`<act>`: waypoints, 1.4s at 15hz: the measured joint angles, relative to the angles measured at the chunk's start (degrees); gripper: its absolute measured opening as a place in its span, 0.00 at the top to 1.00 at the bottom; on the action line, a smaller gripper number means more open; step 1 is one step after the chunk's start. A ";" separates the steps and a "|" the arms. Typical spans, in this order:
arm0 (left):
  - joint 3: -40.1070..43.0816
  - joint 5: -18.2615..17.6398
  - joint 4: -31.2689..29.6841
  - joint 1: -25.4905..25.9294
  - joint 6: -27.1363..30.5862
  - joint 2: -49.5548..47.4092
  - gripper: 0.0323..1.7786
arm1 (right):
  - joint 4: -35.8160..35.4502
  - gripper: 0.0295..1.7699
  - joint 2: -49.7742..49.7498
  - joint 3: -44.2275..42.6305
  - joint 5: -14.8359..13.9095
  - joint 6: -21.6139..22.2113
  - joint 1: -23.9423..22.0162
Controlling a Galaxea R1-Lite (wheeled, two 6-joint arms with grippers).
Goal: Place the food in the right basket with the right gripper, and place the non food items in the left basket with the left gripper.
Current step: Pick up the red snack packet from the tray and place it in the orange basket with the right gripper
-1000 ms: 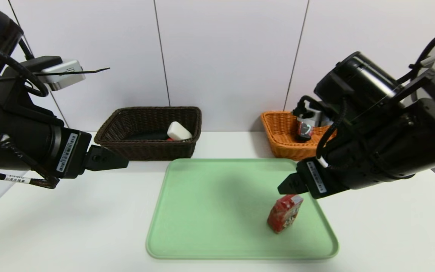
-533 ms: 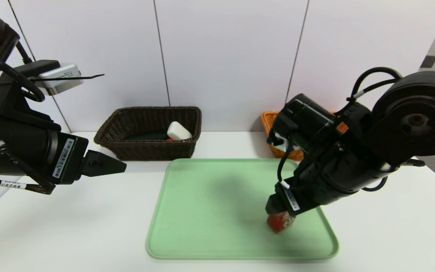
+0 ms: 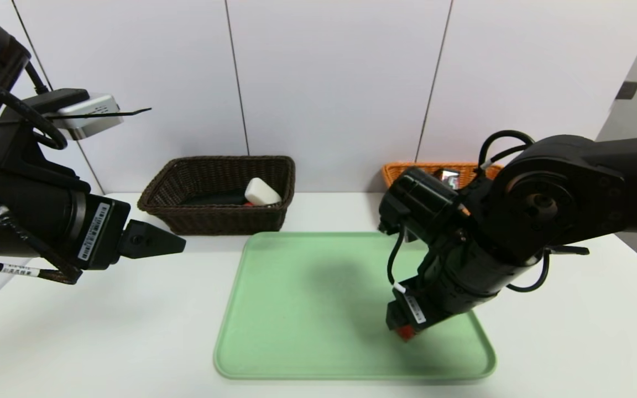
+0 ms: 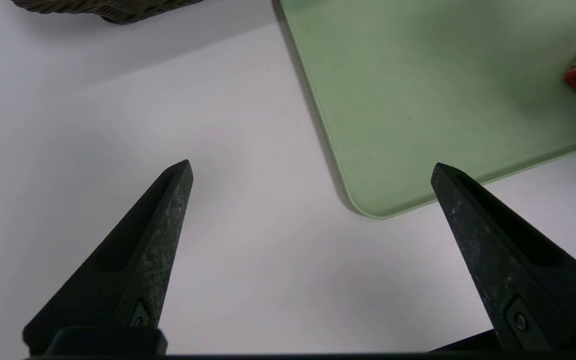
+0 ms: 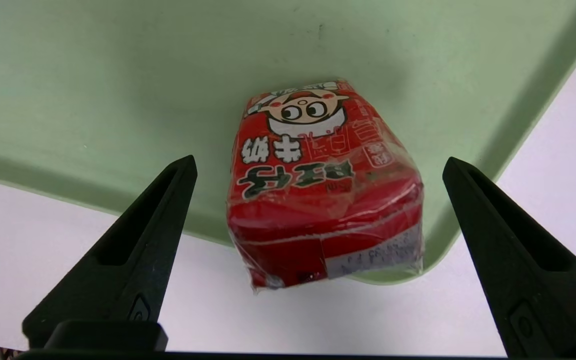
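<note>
Right gripper (image 5: 318, 165) spread wide astride red carton (image 5: 323, 190) on green tray (image 3: 296, 309), left gripper (image 4: 310, 167) agape above table (image 4: 118, 100)

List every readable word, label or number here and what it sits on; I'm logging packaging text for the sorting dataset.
"旺仔牛奶", seen upside down: red carton on the green tray, between the open right gripper fingers.
Small print on the carton's grey end panel: too blurred to read.
Barcode sticker on the left gripper wrist: too small to read.
White label on the right arm: too small to read.
</note>
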 joint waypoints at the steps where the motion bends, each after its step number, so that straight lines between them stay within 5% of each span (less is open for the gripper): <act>1: 0.00 0.00 -0.02 0.00 0.02 0.02 0.05 | -0.07 0.21 0.33 0.00 0.00 -0.02 0.00; 8: -0.22 0.09 -0.13 -0.01 0.13 0.20 0.05 | -0.27 0.69 -0.01 -0.15 0.02 -0.18 0.26; 15: -0.24 0.10 -0.20 0.00 0.06 0.13 0.05 | -0.27 0.69 -6.13 -5.40 -4.25 -1.62 -0.35; 21: -0.13 0.09 -0.22 0.07 0.00 0.22 0.05 | -4.60 0.69 -7.64 -14.88 -6.79 -1.02 -8.31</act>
